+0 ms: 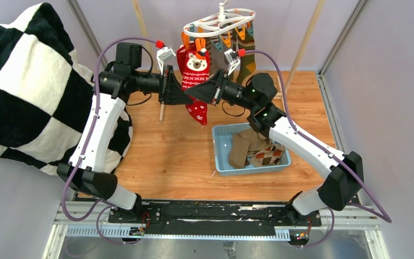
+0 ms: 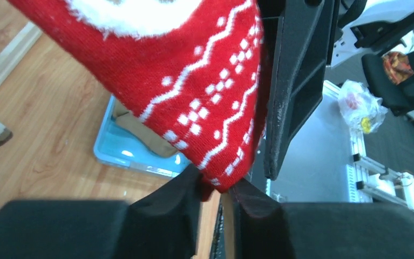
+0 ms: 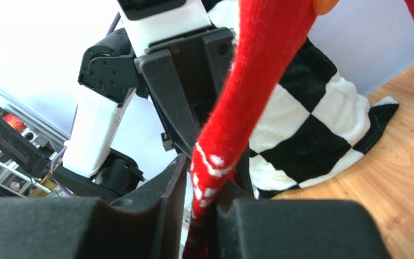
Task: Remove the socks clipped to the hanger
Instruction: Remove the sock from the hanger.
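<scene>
Seen from above, a black-and-white checkered blanket (image 1: 26,91) fills the left of the frame. Just right of it, the left arm reaches toward the upper centre. Its wrist view shows the left fingers (image 2: 177,202) nearly together, pinching the lower edge of a red sock (image 1: 195,70) patterned in white. That red sock hangs at upper centre, pegged by orange clothespins (image 1: 200,44) to the white oval hanger (image 1: 215,19) at the top of the frame. The right fingers (image 3: 161,189) meet the same sock from the right. Their wrist view shows them a sliver apart, with the red fabric clamped in the gap. An olive green sock (image 1: 246,62) dangles from the hanger's right side. Right of centre and lower, a blue basket (image 1: 219,154) on the wooden table (image 1: 167,156) holds a taupe sock (image 1: 242,148) and an argyle sock (image 1: 266,157).
</scene>
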